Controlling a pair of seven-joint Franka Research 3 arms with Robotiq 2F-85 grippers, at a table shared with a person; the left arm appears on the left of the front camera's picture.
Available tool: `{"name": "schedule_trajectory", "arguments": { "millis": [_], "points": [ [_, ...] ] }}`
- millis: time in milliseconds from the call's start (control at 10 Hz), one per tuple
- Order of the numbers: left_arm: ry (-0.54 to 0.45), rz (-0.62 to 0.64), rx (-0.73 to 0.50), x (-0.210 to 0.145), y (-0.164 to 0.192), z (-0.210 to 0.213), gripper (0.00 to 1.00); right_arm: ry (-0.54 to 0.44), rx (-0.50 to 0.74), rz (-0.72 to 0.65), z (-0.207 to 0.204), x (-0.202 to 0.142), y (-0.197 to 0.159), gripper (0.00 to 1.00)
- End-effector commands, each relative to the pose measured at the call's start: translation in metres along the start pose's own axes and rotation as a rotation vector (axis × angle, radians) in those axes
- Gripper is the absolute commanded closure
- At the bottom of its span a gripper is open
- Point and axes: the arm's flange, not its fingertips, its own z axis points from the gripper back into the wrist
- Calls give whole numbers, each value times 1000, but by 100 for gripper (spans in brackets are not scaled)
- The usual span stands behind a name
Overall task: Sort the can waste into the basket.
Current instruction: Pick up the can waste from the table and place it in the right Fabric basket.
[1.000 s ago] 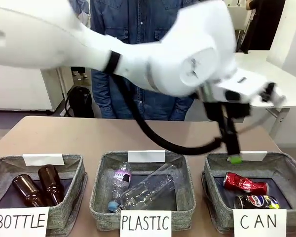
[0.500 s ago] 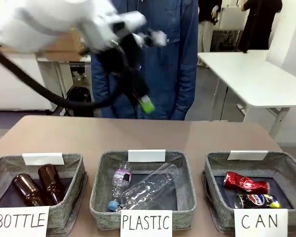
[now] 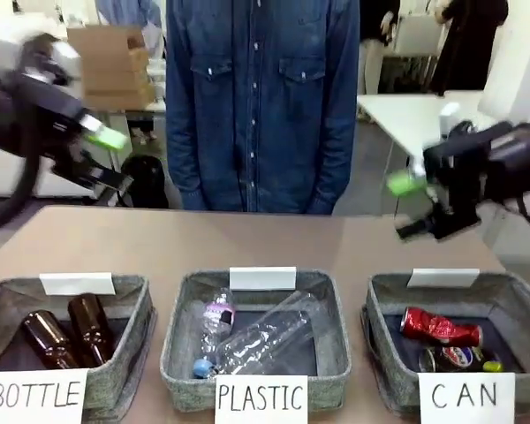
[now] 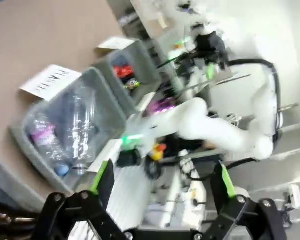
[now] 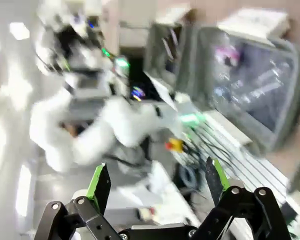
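The red can (image 3: pixel 439 327) and the black can with a blue logo (image 3: pixel 459 358) lie side by side inside the grey basket (image 3: pixel 377 293) signed "CAN" at the front right. The left wrist view shows that basket (image 4: pixel 142 56) far off, with the red can (image 4: pixel 121 71) in it. My left gripper (image 3: pixel 113 159) hangs blurred high over the table's far left, open and empty, as in its wrist view (image 4: pixel 162 182). My right gripper (image 3: pixel 412 208) hovers above and behind the CAN basket, fingers pointing left, also open and empty (image 5: pixel 157 182).
The middle bin (image 3: pixel 184 300) signed "PLASTIC" holds clear bottles. The left bin (image 3: pixel 140 296) signed "BOTTLE" holds two brown glass bottles. A person in a denim shirt (image 3: pixel 261 97) stands at the far side. Bare tabletop (image 3: pixel 247 238) lies behind the bins.
My left arm has swung from over the CAN basket across the table to the far left, gripper empty. My right arm has come into view at the right. Both cans stay in the basket.
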Motion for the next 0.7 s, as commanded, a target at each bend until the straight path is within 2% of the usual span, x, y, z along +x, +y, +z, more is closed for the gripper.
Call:
{"name": "schedule_trajectory", "arguments": {
  "millis": [0, 100, 200, 300, 600],
  "points": [
    [-123, 46, -142, -30, 21, 16, 0, -326, 176, -208, 2, 7, 9, 0],
    [0, 0, 0, 0, 0, 0, 0, -451, 211, -202, 13, 11, 10, 0],
    [0, 0, 0, 0, 0, 0, 0, -423, 235, -220, 22, 10, 9, 0],
    [0, 0, 0, 0, 0, 0, 0, -239, 150, -188, 23, 26, 7, 0],
    [0, 0, 0, 0, 0, 0, 0, -239, 150, -188, 23, 26, 7, 0]
  ]
}}
